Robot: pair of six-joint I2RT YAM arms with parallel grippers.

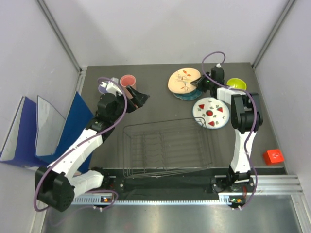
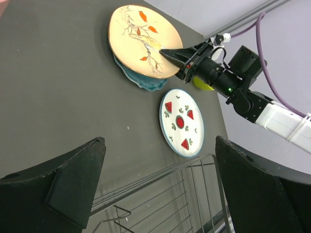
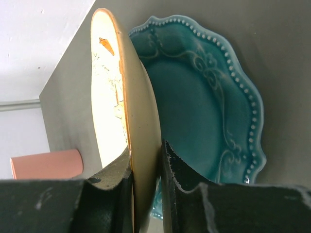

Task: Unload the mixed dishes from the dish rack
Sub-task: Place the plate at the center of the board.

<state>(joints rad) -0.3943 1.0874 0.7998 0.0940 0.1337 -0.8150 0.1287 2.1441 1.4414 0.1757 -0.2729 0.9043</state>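
Right end effector [image 3: 146,167] grips peach plate [image 3: 109,97] | left end effector [image 1: 138,98] agape | teal plate [image 3: 209,111] occluded

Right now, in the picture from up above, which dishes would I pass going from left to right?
lavender cup → salmon-pink cup → peach plate → white plate with red marks → yellow-green bowl. The teal plate sits under the peach one, so I skipped it.

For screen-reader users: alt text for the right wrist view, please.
The right gripper clamps the rim of a glossy peach plate, seen edge-on, between its black fingers. A teal scalloped plate lies close behind it on the dark table; a salmon-pink plastic cup sits lower left.
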